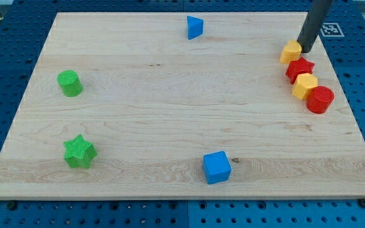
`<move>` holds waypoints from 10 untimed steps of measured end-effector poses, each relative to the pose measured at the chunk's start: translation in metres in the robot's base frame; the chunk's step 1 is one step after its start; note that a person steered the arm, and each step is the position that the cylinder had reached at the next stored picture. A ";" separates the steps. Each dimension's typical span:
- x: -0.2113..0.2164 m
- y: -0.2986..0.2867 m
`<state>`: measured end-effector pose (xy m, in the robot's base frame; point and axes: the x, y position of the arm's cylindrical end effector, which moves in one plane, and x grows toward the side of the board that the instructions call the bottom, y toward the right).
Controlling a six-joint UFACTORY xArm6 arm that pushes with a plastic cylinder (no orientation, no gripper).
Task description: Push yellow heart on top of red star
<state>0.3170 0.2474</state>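
The yellow heart (291, 52) lies at the view's right, touching the upper left side of the red star (300, 68). My tip (307, 48) stands right against the heart's upper right side, just above the star. The rod rises from it to the view's top edge.
A second yellow block (305, 85) and a red cylinder (320, 99) sit in a row below and right of the star, near the board's right edge. A blue triangle (194, 27) lies at the top middle, a blue cube (217, 167) at the bottom middle, a green cylinder (70, 83) and a green star (79, 152) at the left.
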 end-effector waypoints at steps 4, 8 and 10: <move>-0.006 -0.021; -0.007 -0.018; -0.058 -0.083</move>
